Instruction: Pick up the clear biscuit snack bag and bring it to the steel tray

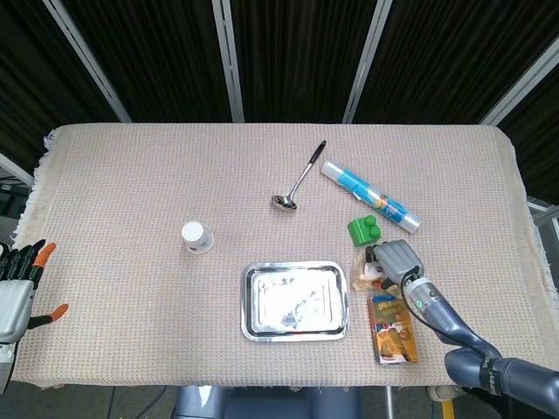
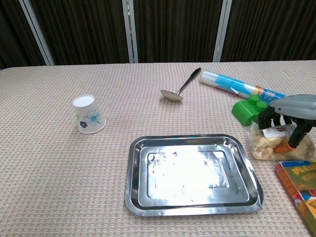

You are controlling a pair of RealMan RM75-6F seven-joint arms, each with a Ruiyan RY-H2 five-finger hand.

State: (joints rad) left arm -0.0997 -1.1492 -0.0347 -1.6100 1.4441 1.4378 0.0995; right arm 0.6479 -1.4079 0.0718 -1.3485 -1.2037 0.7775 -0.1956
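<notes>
The clear biscuit snack bag point(image 1: 361, 276) point(image 2: 261, 146) lies on the cloth just right of the steel tray point(image 1: 295, 334) point(image 2: 134, 197). My right hand point(image 1: 395, 260) point(image 2: 287, 114) sits on top of it, fingers curled over its far side and the thumb pressed into its near side, so the bag looks squeezed and half hidden. The tray is bare and shiny, near the table's front middle. My left hand point(image 1: 17, 284) hangs off the table's left edge, fingers apart, holding nothing.
A green block point(image 1: 363, 230) point(image 2: 246, 111) stands right behind the bag; an orange box point(image 1: 393, 327) point(image 2: 301, 190) lies just in front. A blue-and-white tube point(image 1: 371, 196), a ladle point(image 1: 297, 179) and a paper cup point(image 1: 196, 236) lie farther off.
</notes>
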